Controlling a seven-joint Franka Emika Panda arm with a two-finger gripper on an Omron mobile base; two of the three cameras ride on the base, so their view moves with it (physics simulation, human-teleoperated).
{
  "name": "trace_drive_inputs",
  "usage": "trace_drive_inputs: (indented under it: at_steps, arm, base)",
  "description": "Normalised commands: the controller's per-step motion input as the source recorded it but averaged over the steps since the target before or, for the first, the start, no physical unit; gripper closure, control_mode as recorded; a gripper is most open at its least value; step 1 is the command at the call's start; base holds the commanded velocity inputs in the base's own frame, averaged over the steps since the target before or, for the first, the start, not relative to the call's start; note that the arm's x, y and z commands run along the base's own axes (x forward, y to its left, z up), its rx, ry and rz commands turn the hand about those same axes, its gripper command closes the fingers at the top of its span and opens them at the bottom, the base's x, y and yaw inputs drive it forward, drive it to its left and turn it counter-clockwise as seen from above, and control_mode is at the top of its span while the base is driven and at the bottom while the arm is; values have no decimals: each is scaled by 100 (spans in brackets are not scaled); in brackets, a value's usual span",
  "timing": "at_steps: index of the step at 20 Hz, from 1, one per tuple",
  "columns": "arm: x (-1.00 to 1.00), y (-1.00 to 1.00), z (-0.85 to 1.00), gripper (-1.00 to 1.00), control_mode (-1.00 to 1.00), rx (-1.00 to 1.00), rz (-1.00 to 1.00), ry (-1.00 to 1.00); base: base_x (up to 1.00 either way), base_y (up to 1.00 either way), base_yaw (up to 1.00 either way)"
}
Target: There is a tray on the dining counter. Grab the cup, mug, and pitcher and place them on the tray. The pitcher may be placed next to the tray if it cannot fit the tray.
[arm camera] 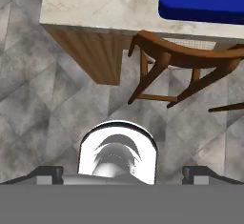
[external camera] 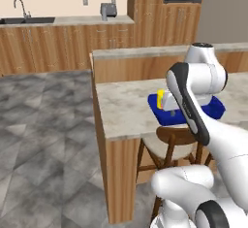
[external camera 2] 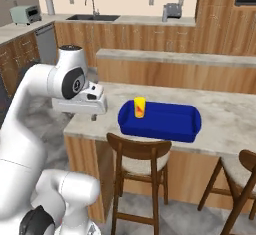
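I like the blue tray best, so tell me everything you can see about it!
The tray is deep blue, wide and rectangular, with rounded corners and a low raised rim; it looks like smooth plastic. It lies flat on the dining counter, near the front edge above a wooden stool. The yellow cup stands upright at its left end.

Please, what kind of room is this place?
Most likely a home kitchen: a sink with a tap on the far worktop, a dining counter with wooden stools, and a toaster.
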Motion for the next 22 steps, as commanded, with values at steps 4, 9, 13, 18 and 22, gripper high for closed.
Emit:
trace_drive_inputs:
  at_steps: [4, 9, 13, 18, 22]
  arm:
    - [0, 0, 0, -100, 100, 0, 0, 0]
    - [0, 0, 0, -100, 100, 0, 0, 0]
    - [0, 0, 0, -100, 100, 0, 0, 0]
    - [0, 0, 0, -100, 100, 0, 0, 0]
    - [0, 0, 0, -100, 100, 0, 0, 0]
  base:
    - [-41, 100, -9]
    - [-1, 100, -5]
    - [25, 100, -1]
    - [45, 100, -1]
    - [74, 100, -1]
